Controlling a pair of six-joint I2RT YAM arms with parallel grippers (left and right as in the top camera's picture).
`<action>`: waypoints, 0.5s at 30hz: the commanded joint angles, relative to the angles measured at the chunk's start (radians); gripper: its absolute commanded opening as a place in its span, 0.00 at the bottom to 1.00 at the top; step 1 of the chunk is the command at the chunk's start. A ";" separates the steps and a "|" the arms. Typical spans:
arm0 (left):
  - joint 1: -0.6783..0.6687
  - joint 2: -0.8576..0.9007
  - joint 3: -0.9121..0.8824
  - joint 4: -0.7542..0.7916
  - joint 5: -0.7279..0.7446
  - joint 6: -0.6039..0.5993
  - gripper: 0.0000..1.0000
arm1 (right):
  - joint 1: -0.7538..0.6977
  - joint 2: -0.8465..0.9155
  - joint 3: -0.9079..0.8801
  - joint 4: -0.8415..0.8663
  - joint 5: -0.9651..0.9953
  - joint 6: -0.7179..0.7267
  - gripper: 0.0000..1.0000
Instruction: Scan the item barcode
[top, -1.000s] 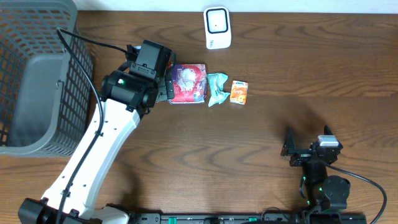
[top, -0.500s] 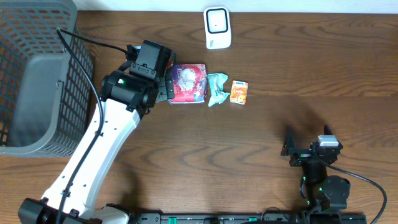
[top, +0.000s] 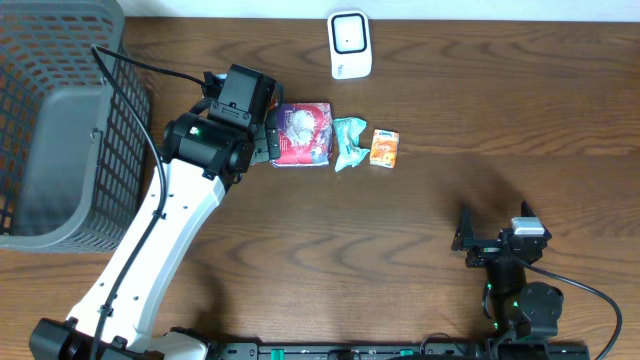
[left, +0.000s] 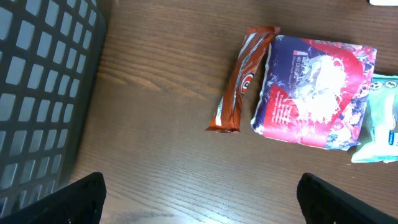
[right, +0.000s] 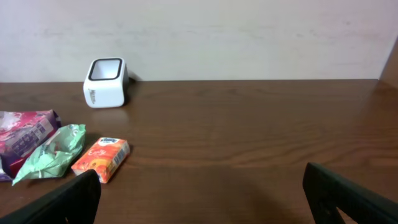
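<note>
Red-and-blue pouch (left: 314, 93), print too blurred

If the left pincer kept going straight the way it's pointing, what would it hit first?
Probably the brown snack bar, lying just ahead beside the red and blue packet; the open left pincer tilts down, so it might touch the table first.
</note>
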 joint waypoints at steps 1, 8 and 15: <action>0.003 0.000 0.012 -0.006 0.000 -0.002 0.98 | 0.004 -0.004 -0.002 -0.003 0.003 0.014 0.99; 0.003 0.000 0.012 -0.006 0.001 -0.002 0.98 | 0.004 -0.004 -0.002 -0.003 0.003 0.014 0.99; 0.003 0.000 0.012 -0.006 0.001 -0.002 0.98 | 0.003 -0.004 -0.002 0.002 0.024 0.013 0.99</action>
